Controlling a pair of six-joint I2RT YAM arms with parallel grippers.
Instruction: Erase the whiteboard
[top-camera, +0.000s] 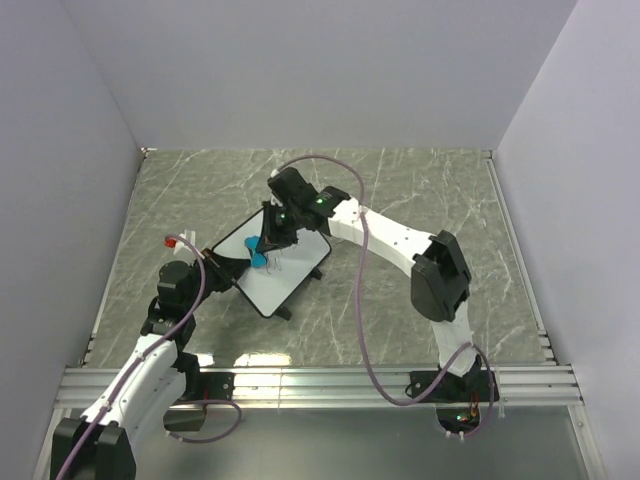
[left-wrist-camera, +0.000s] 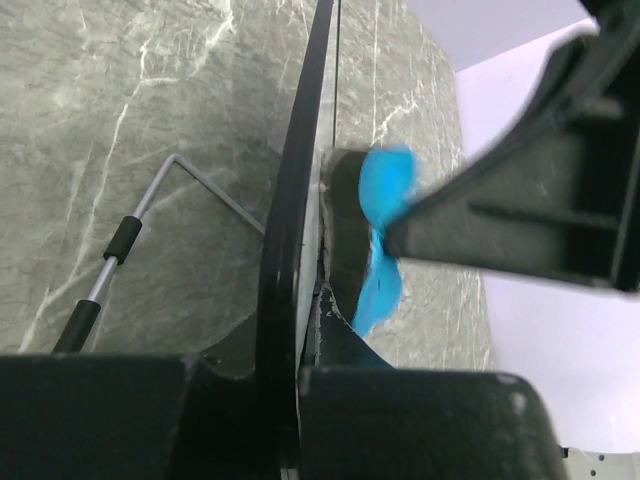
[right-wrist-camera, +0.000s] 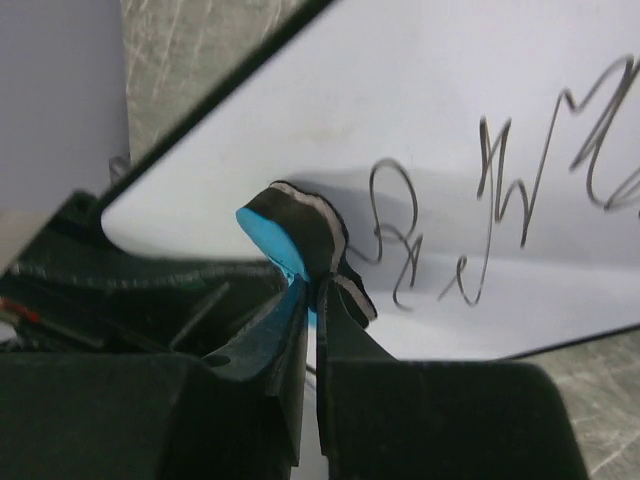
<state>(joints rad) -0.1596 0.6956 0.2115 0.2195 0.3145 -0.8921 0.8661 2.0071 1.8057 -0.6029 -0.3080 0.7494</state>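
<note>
Left gripper (top-camera: 213, 262): jaws drawn narrow on the black frame of the whiteboard (top-camera: 290, 282), clamping it at one edge. In the left wrist view the board runs edge-on, straight out from between the fingers.

Right gripper (top-camera: 272, 240): pinched tight on the blue eraser (right-wrist-camera: 285, 245), which sticks out past the fingertips onto the board face. Felt is touching the white surface or just off it; contact cannot be resolved.

Board lies between the two grippers, directly under the right one.

Key relation: the marker scribbles (right-wrist-camera: 500, 190) lie to the right of the eraser in the right wrist view. They start just beside the pad and trail away along the board, toward the end opposite the left gripper's clamp. The surface on the clamp side of the pad looks clean.

Judgement: the right arm is nearer the marks and does the work; the left only steadies. The next stroke should run sideways along the writing, away from the left gripper. Risk: heavy pressure pivots the board in the clamp.
</note>
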